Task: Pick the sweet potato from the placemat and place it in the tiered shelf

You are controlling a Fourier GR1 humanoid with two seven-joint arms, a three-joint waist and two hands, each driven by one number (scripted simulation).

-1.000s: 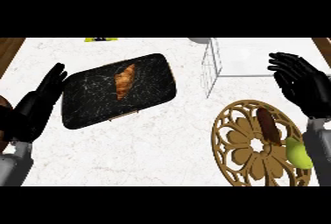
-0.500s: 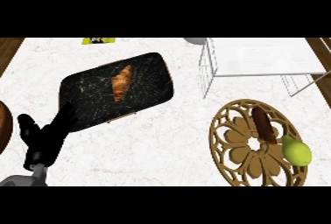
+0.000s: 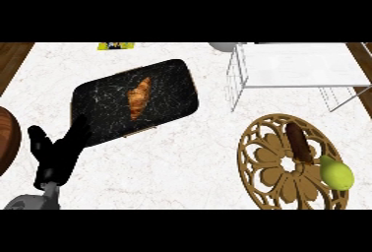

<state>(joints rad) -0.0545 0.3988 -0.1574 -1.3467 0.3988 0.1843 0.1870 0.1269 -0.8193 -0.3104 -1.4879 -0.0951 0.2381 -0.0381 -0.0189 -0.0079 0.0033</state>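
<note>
An orange-brown croissant [image 3: 139, 97] lies near the middle of a black marbled tray [image 3: 170, 78] at the upper left of the counter. The white wire tiered shelf [image 3: 298, 69] stands at the upper right, its top level bare. My left hand [image 3: 58, 152] is at the lower left, its straight fingers pointing up at the tray's near left corner and overlapping its edge. It is open and holds nothing, and sits well short of the croissant. My right hand does not show.
A round wooden openwork plate [image 3: 265, 162] lies at the lower right, with a dark brown stick-shaped item [image 3: 298, 142] and a green fruit [image 3: 337, 174] on it. A brown wooden disc [image 3: 6, 138] shows at the left edge, and a yellow packet [image 3: 116, 46] at the far edge.
My right hand has left the view. My left hand has dropped from the left edge to the lower left, near the tray's corner.
</note>
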